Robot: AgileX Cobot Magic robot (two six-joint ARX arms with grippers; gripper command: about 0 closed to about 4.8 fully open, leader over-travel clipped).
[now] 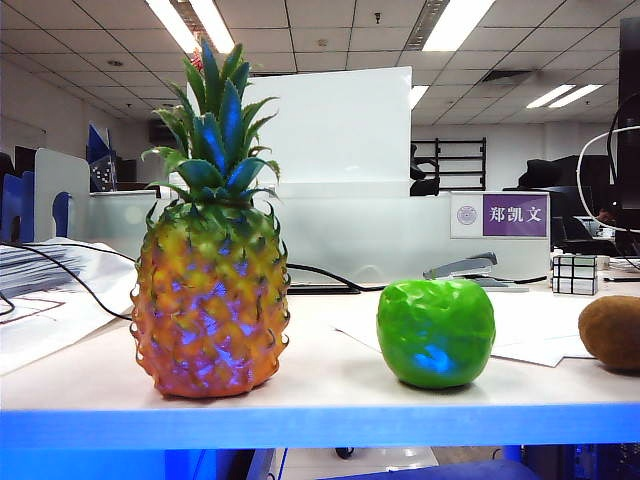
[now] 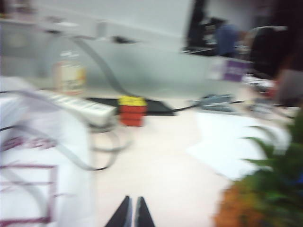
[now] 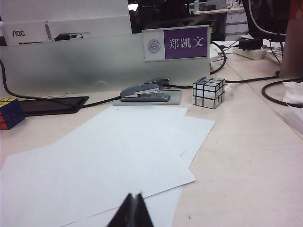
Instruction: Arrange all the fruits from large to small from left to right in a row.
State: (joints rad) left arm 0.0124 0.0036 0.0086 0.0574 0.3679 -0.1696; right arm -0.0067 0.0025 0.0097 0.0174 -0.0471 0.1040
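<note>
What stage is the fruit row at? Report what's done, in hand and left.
Done, by the look of it: in the exterior view the pineapple, green apple and kiwi stand in a row, large to small, left to right. In hand: nothing; the left tool is shut and empty beside the pineapple, the right tool shut and empty over the paper sheets. Left: apparently nothing.

one pineapple (image 1: 211,300), one apple (image 1: 436,332), one kiwi (image 1: 611,332), two cubes (image 3: 208,92), one stapler (image 3: 146,91)

Pineapple (image 1: 212,290) left, apple (image 1: 436,333) middle, kiwi (image 1: 611,332) right
</note>
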